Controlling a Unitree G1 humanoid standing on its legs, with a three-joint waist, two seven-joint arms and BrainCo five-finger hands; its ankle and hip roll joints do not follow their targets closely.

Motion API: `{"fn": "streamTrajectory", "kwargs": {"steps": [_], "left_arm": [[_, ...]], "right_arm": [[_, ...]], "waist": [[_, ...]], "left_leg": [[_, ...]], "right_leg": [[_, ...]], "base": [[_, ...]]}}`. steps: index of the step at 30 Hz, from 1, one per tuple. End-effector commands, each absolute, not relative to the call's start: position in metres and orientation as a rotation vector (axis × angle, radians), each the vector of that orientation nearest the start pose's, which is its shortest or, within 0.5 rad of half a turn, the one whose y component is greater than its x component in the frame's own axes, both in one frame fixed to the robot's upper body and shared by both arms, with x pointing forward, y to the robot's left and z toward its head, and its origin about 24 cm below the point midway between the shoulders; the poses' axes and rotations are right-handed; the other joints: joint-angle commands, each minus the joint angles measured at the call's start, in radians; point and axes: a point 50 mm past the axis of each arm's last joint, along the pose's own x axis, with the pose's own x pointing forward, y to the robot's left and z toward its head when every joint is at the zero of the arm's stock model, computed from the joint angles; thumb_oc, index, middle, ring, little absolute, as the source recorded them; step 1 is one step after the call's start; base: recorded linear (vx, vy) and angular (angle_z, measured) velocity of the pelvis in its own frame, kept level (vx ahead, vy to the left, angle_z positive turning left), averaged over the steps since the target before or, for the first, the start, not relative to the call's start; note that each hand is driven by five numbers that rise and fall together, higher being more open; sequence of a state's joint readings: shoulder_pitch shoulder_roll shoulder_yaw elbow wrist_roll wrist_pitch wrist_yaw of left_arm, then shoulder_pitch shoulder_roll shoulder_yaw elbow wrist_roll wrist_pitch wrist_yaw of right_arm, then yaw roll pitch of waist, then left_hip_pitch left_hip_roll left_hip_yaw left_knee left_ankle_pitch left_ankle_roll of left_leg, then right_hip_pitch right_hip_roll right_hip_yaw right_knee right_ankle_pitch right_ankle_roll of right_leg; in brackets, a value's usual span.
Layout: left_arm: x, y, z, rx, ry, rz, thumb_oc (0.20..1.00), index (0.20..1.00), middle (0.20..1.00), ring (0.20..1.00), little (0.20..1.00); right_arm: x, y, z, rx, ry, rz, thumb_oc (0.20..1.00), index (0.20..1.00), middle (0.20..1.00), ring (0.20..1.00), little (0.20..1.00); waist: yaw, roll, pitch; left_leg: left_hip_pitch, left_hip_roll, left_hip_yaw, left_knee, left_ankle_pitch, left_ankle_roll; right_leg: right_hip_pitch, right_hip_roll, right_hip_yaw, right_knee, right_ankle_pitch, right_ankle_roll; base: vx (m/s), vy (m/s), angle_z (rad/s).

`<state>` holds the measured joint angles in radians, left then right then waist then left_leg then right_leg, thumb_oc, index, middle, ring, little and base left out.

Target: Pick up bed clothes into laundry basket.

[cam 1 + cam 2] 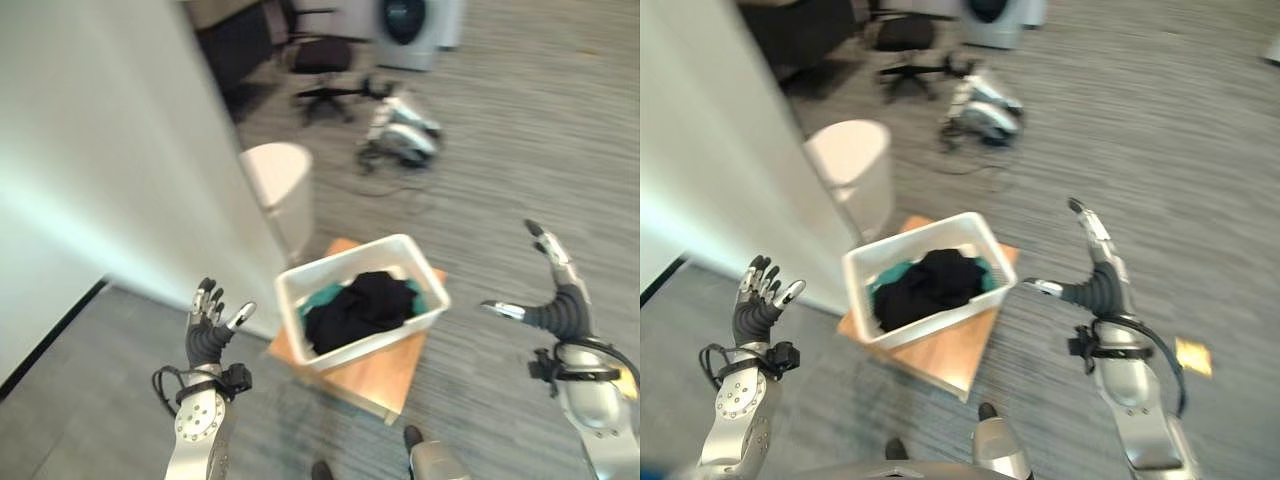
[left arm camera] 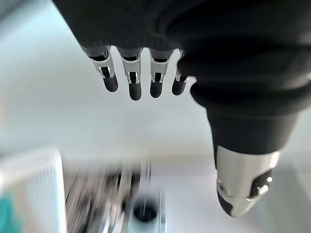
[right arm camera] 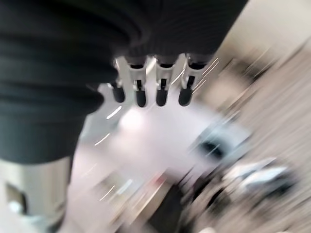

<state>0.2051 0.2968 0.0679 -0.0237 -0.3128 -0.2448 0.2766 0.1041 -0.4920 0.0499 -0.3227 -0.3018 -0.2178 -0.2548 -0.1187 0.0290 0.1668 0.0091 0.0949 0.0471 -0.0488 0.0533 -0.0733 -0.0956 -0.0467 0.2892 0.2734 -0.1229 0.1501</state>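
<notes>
Lying in the basket (image 1: 432,300), clothes (image 1: 360,308) sit between both open hands.

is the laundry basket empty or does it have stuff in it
Not empty. The white laundry basket holds a heap of black cloth over some teal cloth, filling most of it.

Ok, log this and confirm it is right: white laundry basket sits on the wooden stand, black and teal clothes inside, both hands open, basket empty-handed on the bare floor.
Not quite. The laundry basket sits on the wooden stand, not the bare floor, as the left eye view shows. The rest holds: black clothes and teal cloth inside, left hand and right hand open and empty.
</notes>
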Motion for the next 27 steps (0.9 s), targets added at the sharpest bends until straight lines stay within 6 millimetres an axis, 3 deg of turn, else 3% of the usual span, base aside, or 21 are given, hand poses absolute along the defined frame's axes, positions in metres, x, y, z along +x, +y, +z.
{"fn": "streamTrajectory", "kwargs": {"steps": [1,3,4,5,7,8,10,13,16,17,20,21,22,23,25,26,27], "left_arm": [[0.211,0.277,0.080,0.072,-0.264,0.422,1.000,1.000,1.000,1.000,1.000],[0.215,0.282,0.084,0.073,-0.273,0.454,1.000,1.000,1.000,1.000,1.000],[0.216,0.283,0.086,0.066,-0.290,0.462,1.000,1.000,1.000,1.000,1.000],[0.216,0.283,0.086,0.066,-0.292,0.463,1.000,1.000,1.000,1.000,1.000],[0.219,0.278,0.085,0.011,-0.301,0.459,1.000,1.000,1.000,1.000,1.000],[0.219,0.276,0.084,-0.010,-0.303,0.452,1.000,1.000,1.000,1.000,1.000],[0.217,0.275,0.080,-0.019,-0.292,0.445,1.000,1.000,1.000,1.000,1.000],[0.217,0.276,0.077,-0.031,-0.276,0.446,1.000,1.000,1.000,1.000,1.000],[0.221,0.279,0.069,-0.033,-0.222,0.463,1.000,1.000,1.000,1.000,1.000],[0.225,0.279,0.069,-0.032,-0.210,0.457,1.000,1.000,1.000,1.000,1.000],[0.235,0.276,0.071,-0.057,-0.214,0.453,1.000,1.000,1.000,1.000,1.000],[0.236,0.275,0.072,-0.059,-0.214,0.453,1.000,1.000,1.000,1.000,1.000],[0.233,0.275,0.062,-0.046,-0.156,0.446,1.000,1.000,1.000,1.000,1.000],[0.233,0.275,0.062,-0.045,-0.153,0.445,1.000,1.000,1.000,1.000,1.000],[0.232,0.277,0.058,-0.005,-0.128,0.446,1.000,1.000,1.000,1.000,1.000],[0.235,0.275,0.062,0.022,-0.140,0.418,1.000,1.000,1.000,1.000,1.000],[0.235,0.274,0.062,0.033,-0.142,0.399,1.000,1.000,1.000,1.000,1.000]], "right_arm": [[0.239,-0.177,0.154,-0.662,-0.701,-0.063,1.000,1.000,1.000,1.000,1.000],[0.254,-0.158,0.159,-0.592,-0.725,0.014,1.000,1.000,1.000,1.000,1.000],[0.257,-0.152,0.162,-0.579,-0.737,0.049,1.000,1.000,1.000,1.000,1.000],[0.258,-0.151,0.162,-0.579,-0.740,0.049,1.000,1.000,1.000,1.000,1.000],[0.264,-0.143,0.162,-0.575,-0.733,0.091,1.000,1.000,1.000,1.000,1.000],[0.267,-0.139,0.160,-0.564,-0.713,0.117,1.000,1.000,1.000,1.000,1.000],[0.268,-0.139,0.158,-0.548,-0.687,0.132,1.000,1.000,1.000,1.000,1.000],[0.269,-0.146,0.151,-0.531,-0.635,0.135,1.000,1.000,1.000,1.000,1.000],[0.270,-0.150,0.143,-0.525,-0.581,0.136,1.000,1.000,1.000,1.000,1.000],[0.269,-0.152,0.141,-0.523,-0.571,0.138,1.000,1.000,1.000,1.000,1.000],[0.272,-0.162,0.139,-0.549,-0.537,0.108,1.000,1.000,1.000,1.000,1.000],[0.273,-0.163,0.140,-0.550,-0.537,0.106,1.000,1.000,1.000,1.000,1.000],[0.273,-0.161,0.137,-0.544,-0.512,0.126,1.000,1.000,1.000,1.000,1.000],[0.273,-0.161,0.137,-0.543,-0.509,0.128,1.000,1.000,1.000,1.000,1.000],[0.274,-0.154,0.130,-0.496,-0.471,0.162,1.000,1.000,1.000,1.000,1.000],[0.273,-0.151,0.127,-0.471,-0.463,0.175,1.000,1.000,1.000,1.000,1.000],[0.271,-0.153,0.124,-0.456,-0.446,0.176,1.000,1.000,1.000,1.000,1.000]], "waist": [[0.056,-0.048,0.020],[0.137,-0.056,0.063],[0.156,-0.061,0.093],[0.154,-0.058,0.093],[0.153,-0.080,0.114],[0.147,-0.093,0.118],[0.132,-0.105,0.108],[0.096,-0.102,0.078],[0.051,-0.073,0.045],[0.034,-0.061,0.030],[-0.015,-0.058,0.016],[-0.020,-0.055,0.014],[-0.011,-0.031,0.002],[-0.015,-0.034,-0.002],[0.018,-0.033,-0.003],[0.000,-0.057,0.003],[-0.027,-0.075,0.017]], "left_leg": [[-0.091,0.035,-0.002,-0.010,0.061,0.001],[-0.179,0.019,-0.046,0.005,0.128,-0.024],[-0.203,0.014,-0.022,0.041,0.110,-0.025],[-0.209,0.018,-0.026,0.046,0.111,-0.025],[-0.203,0.023,0.074,0.153,0.037,-0.005],[-0.188,0.032,0.140,0.223,-0.026,0.002],[-0.152,0.057,0.211,0.321,-0.103,0.004],[-0.022,0.176,0.316,0.371,-0.163,-0.021],[0.104,0.284,0.404,0.242,-0.099,-0.079],[0.140,0.349,0.447,0.165,-0.057,-0.121],[0.130,0.462,0.578,0.102,0.092,-0.173],[0.127,0.460,0.570,0.089,0.103,-0.178],[0.110,0.433,0.562,0.009,0.103,-0.184],[0.109,0.426,0.559,0.002,0.105,-0.183],[0.061,0.374,0.510,-0.012,0.089,-0.177],[0.033,0.332,0.469,-0.014,0.065,-0.155],[0.009,0.300,0.461,-0.011,0.064,-0.129]], "right_leg": [[0.169,0.058,0.015,-0.084,-0.143,-0.102],[0.203,0.078,-0.035,-0.172,-0.120,-0.130],[0.195,0.066,-0.092,-0.192,-0.099,-0.132],[0.194,0.070,-0.093,-0.196,-0.094,-0.132],[0.163,0.031,-0.202,-0.210,-0.069,-0.130],[0.142,-0.004,-0.269,-0.229,-0.036,-0.126],[0.126,-0.051,-0.368,-0.258,0.002,-0.118],[0.132,-0.112,-0.555,-0.293,0.034,-0.094],[0.117,-0.172,-0.699,-0.295,0.080,-0.075],[0.118,-0.216,-0.745,-0.293,0.084,-0.055],[0.123,-0.286,-0.806,-0.302,0.118,-0.019],[0.125,-0.283,-0.809,-0.307,0.119,-0.015],[0.142,-0.308,-0.795,-0.304,0.135,0.013],[0.142,-0.313,-0.799,-0.303,0.137,0.017],[0.168,-0.371,-0.806,-0.280,0.172,0.039],[0.160,-0.401,-0.772,-0.245,0.211,0.054],[0.121,-0.397,-0.669,-0.221,0.248,0.051]], "base": [[-0.31,-0.220,1.22],[-0.48,-0.314,0.84],[-0.44,-0.209,0.67],[-0.36,-0.099,1.18],[-0.43,-0.121,1.65],[-0.53,-0.153,1.63],[-0.41,-0.085,1.69],[-0.29,0.062,1.80],[-0.25,0.323,1.73],[-0.29,0.523,1.79],[-0.22,0.414,2.04],[0.02,0.359,2.13],[0.07,0.245,1.69],[0.12,0.392,2.02],[0.14,0.232,1.29],[0.11,0.140,1.27],[0.16,0.149,1.64]]}}
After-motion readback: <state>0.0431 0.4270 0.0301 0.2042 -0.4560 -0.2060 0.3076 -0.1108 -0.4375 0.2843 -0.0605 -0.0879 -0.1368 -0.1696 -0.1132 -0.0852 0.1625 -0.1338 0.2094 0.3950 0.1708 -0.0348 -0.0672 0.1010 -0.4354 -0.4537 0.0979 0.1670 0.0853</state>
